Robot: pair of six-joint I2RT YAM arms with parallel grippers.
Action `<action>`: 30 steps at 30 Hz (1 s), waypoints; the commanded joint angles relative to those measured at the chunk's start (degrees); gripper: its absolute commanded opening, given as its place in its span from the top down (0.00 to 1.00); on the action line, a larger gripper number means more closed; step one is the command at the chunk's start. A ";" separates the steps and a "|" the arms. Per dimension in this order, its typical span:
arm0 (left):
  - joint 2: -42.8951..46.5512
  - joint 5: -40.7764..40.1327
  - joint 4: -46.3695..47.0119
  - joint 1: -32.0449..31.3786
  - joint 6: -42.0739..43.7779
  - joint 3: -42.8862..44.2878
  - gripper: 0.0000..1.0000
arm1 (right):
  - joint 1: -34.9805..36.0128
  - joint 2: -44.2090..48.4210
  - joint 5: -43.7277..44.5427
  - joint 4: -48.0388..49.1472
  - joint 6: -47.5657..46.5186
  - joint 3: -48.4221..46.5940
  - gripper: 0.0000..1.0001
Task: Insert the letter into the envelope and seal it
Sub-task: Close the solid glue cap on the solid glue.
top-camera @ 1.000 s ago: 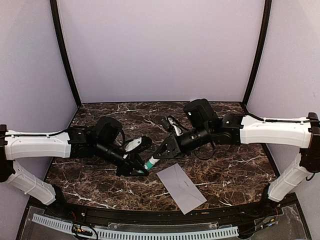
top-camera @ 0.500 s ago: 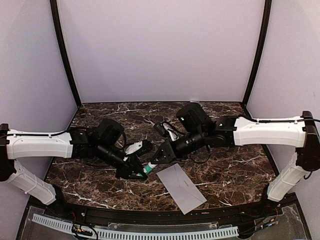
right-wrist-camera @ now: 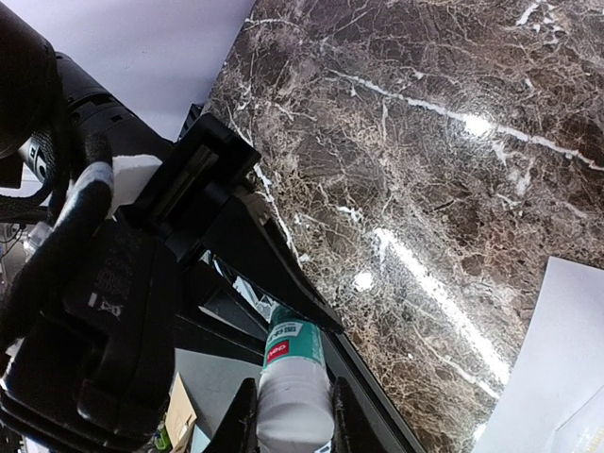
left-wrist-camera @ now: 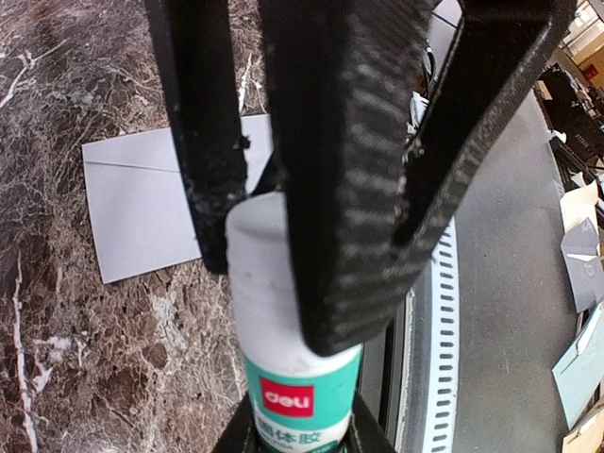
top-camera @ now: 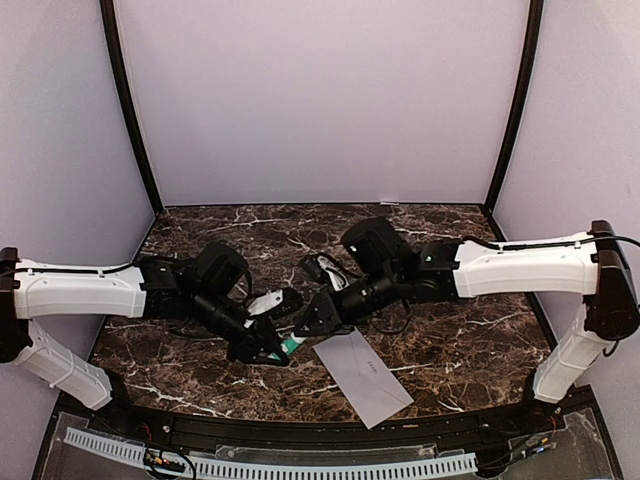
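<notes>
Lying flat near the front of the table (top-camera: 450, 340), the envelope (top-camera: 362, 375) is ready for sealing; the letter isn't visible, probably already inside. Just beside it, the left gripper (top-camera: 270, 348) clamps the glue stick (top-camera: 292, 343) body and the right gripper (top-camera: 308, 325) clamps its white cap (left-wrist-camera: 262, 253), likely to uncap it.

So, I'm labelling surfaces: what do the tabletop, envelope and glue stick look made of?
The tabletop: probably polished marble or marble-look laminate, white veins, glare spots. The envelope: matte grey paper, visible flap line. The glue stick: smooth plastic, white cap, printed green label.
</notes>
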State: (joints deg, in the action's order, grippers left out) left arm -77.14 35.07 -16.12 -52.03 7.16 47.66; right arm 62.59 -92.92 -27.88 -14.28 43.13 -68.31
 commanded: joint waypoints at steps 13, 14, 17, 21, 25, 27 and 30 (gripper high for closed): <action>3.89 -1.65 10.97 0.58 -1.97 -0.78 1.00 | 7.38 -6.30 -8.82 13.78 4.53 -0.57 1.00; 3.96 -1.20 11.16 0.73 -2.21 -0.81 1.00 | 7.52 -6.65 -9.06 13.99 4.83 -0.59 1.00; 4.25 -0.46 11.60 1.89 -2.79 -0.92 1.00 | 8.27 -7.46 -9.53 15.37 5.35 -0.68 1.00; 5.00 0.20 12.24 2.76 -2.82 -1.27 1.00 | 8.89 -8.01 -9.52 16.21 5.73 -0.81 1.00; 4.51 0.53 10.67 2.74 -0.97 -0.66 1.00 | 8.68 -4.41 -3.20 14.69 4.86 -0.66 1.00; 4.48 0.47 9.99 2.73 -0.43 -0.48 1.00 | 7.92 -1.91 -0.11 11.33 3.86 -0.85 1.00; 4.90 -0.08 9.85 2.72 -0.03 -0.62 1.00 | 6.57 1.23 2.01 7.92 2.61 -0.53 1.00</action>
State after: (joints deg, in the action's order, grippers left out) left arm -74.59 36.40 -18.83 -50.28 7.07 43.72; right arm 66.08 -96.62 -24.27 -7.51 47.77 -67.92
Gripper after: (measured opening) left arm 0.232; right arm 0.181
